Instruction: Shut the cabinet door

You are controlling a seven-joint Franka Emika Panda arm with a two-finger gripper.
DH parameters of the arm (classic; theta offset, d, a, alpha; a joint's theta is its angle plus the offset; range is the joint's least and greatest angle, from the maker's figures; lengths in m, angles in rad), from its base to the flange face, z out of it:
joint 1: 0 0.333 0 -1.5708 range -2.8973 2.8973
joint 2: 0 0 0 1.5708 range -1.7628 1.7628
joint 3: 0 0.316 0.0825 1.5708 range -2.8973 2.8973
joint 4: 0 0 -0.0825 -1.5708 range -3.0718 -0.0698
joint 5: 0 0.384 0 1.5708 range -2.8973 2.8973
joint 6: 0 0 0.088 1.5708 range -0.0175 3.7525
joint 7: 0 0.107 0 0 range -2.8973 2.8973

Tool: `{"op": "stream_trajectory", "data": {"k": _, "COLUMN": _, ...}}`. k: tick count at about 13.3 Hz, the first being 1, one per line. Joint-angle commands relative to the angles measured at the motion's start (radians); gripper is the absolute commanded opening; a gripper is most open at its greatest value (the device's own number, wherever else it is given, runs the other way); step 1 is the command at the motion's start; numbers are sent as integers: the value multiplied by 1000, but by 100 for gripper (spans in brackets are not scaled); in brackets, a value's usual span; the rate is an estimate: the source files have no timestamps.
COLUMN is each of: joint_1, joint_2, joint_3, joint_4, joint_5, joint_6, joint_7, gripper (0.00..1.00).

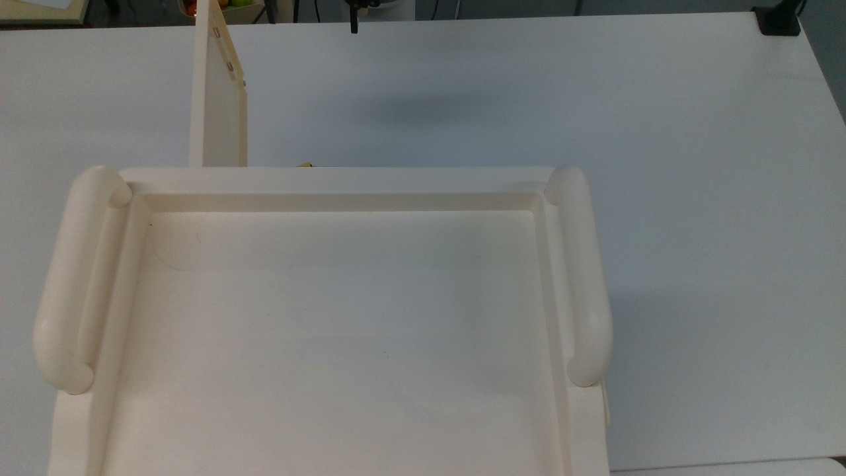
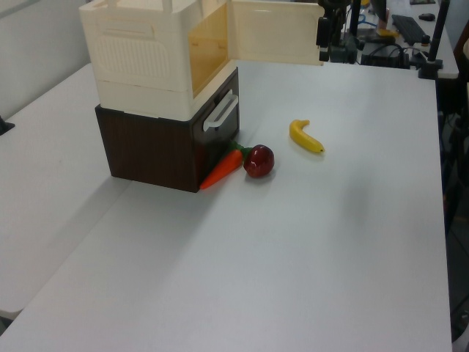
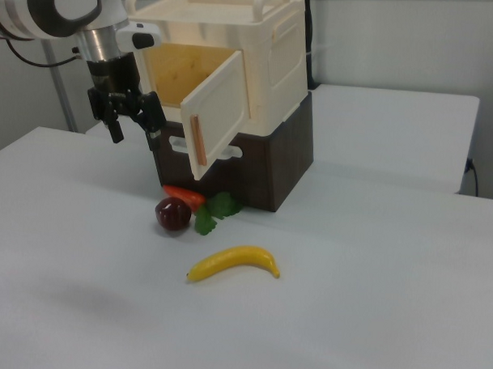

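The cream cabinet (image 3: 271,48) sits on a dark brown drawer unit (image 3: 271,165); the top view looks down on its tray top (image 1: 344,330). Its cabinet door (image 3: 221,111) is swung wide open, standing out roughly square to the front (image 1: 219,112), (image 2: 275,31). The yellowish inside shows behind it. My gripper (image 3: 133,125) hangs above the table just beyond the door's free edge, open with nothing between its fingers. In the left view the gripper (image 2: 322,38) sits right beside that edge; in the top view its dark tip (image 1: 354,23) is at the top edge.
On the white table (image 3: 372,302) in front of the drawer unit lie a carrot (image 2: 222,169), a dark red apple (image 2: 259,160) and a banana (image 2: 305,137). The drawer has a white handle (image 2: 220,111). Desk clutter stands behind the arm (image 2: 381,37).
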Motion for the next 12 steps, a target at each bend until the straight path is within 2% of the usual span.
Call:
{"op": "stream_trajectory", "data": {"k": 1, "joint_1": -7, "joint_2": -22, "joint_3": -13, "joint_4": -22, "joint_5": 19, "joint_6": -12, "joint_7": 0, "gripper": 100}}
{"op": "stream_trajectory", "data": {"k": 12, "joint_1": -1, "joint_2": -16, "joint_3": -10, "joint_4": -14, "joint_5": 19, "joint_6": -14, "joint_7": -5, "gripper": 100}}
